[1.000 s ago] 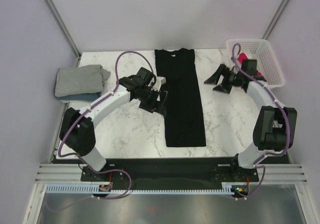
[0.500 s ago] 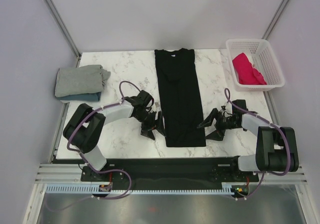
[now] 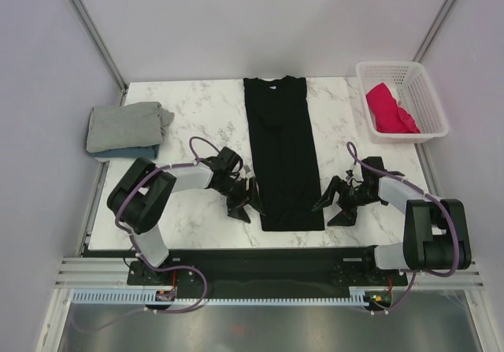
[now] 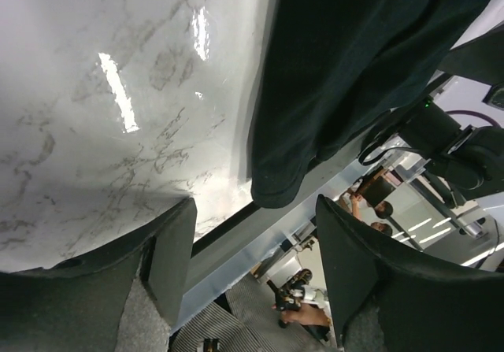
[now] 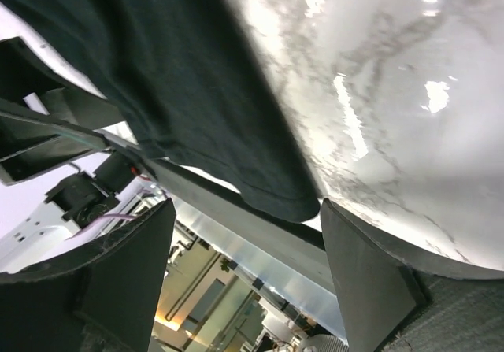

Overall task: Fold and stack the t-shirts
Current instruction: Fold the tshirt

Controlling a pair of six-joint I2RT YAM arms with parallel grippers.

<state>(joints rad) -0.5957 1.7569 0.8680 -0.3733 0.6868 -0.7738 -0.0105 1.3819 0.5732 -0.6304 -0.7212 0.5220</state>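
So, folded shirts (image 3: 126, 127) stacked at the bench's (image 3: 197, 108) left edge, black shirt (image 3: 283, 155) half-folded, pink shirt (image 3: 387, 108) untouched; left pincer (image 3: 246, 202) and right pincer (image 3: 331, 209) gape, empty.

We saw two matching arms: the left arm (image 3: 187, 178) and the right arm (image 3: 400, 192) each had pale grey links between bulky black joints. A thin purple cable (image 3: 194, 146) looped off each one, and both stood on a black base plate (image 3: 260, 270). The left gripper (image 3: 246, 203) and right gripper (image 3: 331, 209) were black all over. Up close, their fingers (image 4: 169, 250) looked broad, matt and faintly grainy.
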